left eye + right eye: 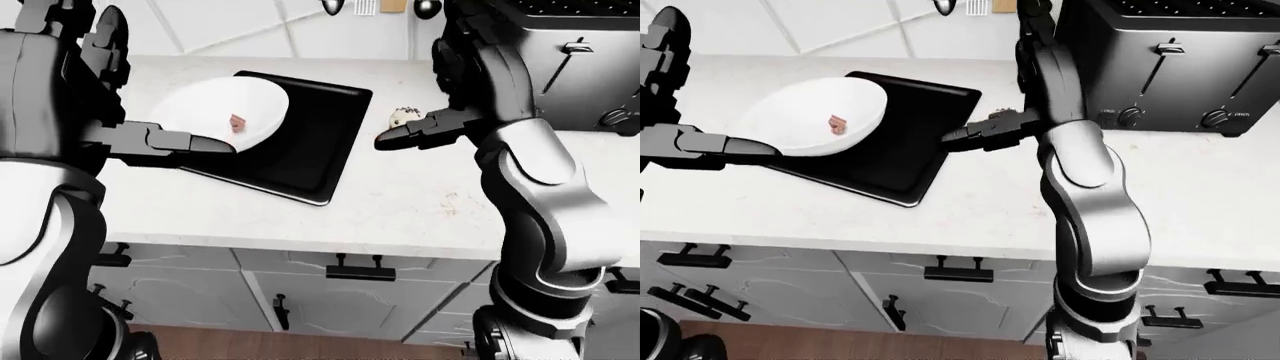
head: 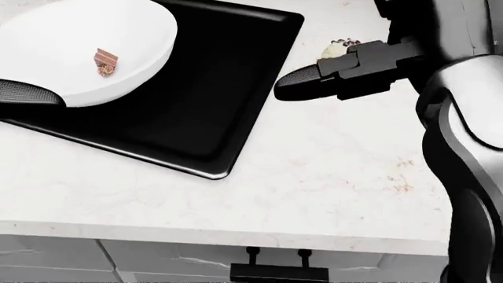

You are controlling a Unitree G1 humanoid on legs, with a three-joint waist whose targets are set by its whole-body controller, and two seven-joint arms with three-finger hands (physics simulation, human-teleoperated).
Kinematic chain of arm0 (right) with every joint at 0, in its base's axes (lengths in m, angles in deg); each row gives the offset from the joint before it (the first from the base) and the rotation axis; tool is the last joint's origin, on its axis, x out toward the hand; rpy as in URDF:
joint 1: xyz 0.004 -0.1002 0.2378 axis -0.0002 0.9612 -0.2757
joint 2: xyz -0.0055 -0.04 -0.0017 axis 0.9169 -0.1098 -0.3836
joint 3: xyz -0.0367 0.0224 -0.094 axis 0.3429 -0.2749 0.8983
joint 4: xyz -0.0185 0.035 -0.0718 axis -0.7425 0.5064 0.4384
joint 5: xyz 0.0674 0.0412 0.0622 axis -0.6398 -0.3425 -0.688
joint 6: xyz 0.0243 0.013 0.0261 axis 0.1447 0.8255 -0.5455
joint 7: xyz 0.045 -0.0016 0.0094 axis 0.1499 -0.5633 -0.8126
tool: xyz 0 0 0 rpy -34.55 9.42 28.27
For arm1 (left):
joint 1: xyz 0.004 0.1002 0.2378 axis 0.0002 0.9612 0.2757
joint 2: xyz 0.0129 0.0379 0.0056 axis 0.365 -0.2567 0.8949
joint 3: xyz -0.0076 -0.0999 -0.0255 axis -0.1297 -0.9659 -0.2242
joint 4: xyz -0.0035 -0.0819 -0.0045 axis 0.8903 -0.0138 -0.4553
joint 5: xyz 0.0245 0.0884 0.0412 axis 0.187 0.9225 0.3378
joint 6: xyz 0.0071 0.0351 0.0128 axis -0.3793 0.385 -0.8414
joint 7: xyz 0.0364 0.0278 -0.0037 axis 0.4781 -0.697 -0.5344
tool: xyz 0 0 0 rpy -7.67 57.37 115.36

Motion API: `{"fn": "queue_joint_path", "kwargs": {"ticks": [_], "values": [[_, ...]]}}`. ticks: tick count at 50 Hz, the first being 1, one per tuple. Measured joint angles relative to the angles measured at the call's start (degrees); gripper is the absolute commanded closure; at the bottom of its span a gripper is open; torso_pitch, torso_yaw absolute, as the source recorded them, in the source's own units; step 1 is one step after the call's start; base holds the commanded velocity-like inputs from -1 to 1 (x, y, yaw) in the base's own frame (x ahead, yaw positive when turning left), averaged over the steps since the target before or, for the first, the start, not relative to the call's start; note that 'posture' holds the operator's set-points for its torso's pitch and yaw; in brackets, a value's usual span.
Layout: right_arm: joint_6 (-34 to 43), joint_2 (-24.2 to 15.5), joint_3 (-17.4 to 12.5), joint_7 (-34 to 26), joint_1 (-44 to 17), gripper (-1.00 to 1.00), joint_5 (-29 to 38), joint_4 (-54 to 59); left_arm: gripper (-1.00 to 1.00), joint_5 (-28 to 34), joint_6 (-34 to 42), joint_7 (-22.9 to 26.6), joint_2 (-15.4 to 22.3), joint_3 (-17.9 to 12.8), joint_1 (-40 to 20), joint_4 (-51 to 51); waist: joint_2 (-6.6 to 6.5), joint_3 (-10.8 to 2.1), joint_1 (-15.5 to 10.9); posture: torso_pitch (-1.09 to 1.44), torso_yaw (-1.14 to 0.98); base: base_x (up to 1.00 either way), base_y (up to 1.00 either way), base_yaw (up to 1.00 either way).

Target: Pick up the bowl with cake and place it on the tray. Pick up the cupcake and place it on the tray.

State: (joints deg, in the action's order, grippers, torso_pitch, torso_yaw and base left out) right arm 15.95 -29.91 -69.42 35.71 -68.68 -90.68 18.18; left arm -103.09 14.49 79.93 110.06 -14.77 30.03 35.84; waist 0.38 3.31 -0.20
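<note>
A white bowl (image 2: 86, 47) with a small brown piece of cake (image 2: 106, 62) lies over the upper left part of the black tray (image 2: 212, 100). My left hand (image 1: 205, 145) is open, one finger (image 2: 28, 92) stretched flat along the bowl's lower left rim. The cupcake (image 2: 339, 48), white-frosted with dark chips, stands on the counter right of the tray, mostly hidden behind my right hand (image 2: 302, 85). That hand is open, and its outstretched finger (image 1: 398, 137) points left just below the cupcake (image 1: 405, 118). Whether it touches the cupcake does not show.
A dark toaster (image 1: 1180, 60) stands on the counter at the right, close behind my right arm. The pale marble counter (image 2: 330, 177) ends in an edge low in the head view, with drawer handles (image 1: 355, 268) below it.
</note>
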Motion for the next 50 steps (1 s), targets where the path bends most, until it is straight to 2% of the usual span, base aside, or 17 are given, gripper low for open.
{"fn": "queue_joint_path", "kwargs": {"ticks": [12,25,32,46,50], "values": [[-2.1,0.9,1.0,-6.1,-2.7,-1.00,10.5,7.8,-1.00,0.5,-0.9,0.2,-0.4,0.3,0.6,0.4,-0.26,-0.40,0.0,0.00,0.00,0.00,0.00,0.00],[-9.9,2.5,1.7,-10.3,-5.6,-1.00,18.8,22.3,-1.00,0.4,-0.7,0.5,-0.1,-0.1,0.3,0.5,-0.86,-0.60,0.2,0.00,0.00,0.00,0.00,0.00],[-13.0,3.3,1.6,-11.0,-5.1,-1.00,21.3,28.6,-1.00,0.8,-1.5,0.6,-0.3,0.0,1.1,0.7,-0.95,-0.39,0.3,0.00,0.00,0.00,0.00,0.00],[-17.0,4.1,1.9,-9.9,-10.0,-1.00,22.6,39.6,-1.00,1.2,-3.1,1.0,-0.5,-0.3,2.4,1.5,-1.12,-0.30,0.6,0.00,0.00,0.00,0.00,0.00],[-18.9,4.1,2.1,-9.1,-9.8,-1.00,23.3,42.8,-1.00,1.2,-3.0,1.1,-0.5,-0.6,2.5,1.1,-1.06,-0.39,0.7,0.00,0.00,0.00,0.00,0.00]]}}
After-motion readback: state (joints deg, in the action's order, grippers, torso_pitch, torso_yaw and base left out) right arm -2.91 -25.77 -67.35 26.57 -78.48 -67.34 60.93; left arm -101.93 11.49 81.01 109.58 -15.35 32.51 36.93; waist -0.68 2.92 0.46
